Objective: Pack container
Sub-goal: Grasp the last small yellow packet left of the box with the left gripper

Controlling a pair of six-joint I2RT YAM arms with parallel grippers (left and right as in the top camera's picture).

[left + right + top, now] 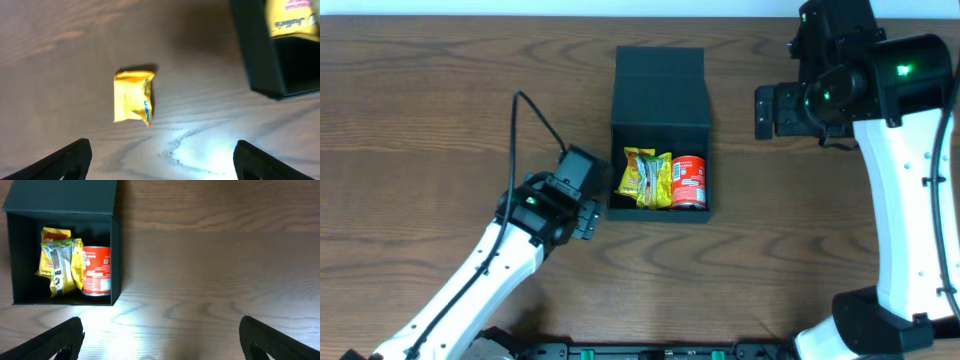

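The dark teal-black container [660, 214] stands at the table's middle with its flap lid [660, 85] open toward the back. Inside lie yellow snack packets [645, 178] and a small red can [688, 182]; the right wrist view shows them too, packets [57, 262] and can [96, 271]. My left gripper [588, 218] is open and empty just left of the box. In the left wrist view it [163, 150] hovers over a loose yellow packet [132, 96] lying on the table beside the container's corner [260, 60]. My right gripper [765, 110] is open and empty, raised to the right of the box.
The wood table [440, 120] runs to a pale far edge at the top. The right arm's white column [910, 200] stands at the right side. The left arm [470, 280] reaches in from the bottom left.
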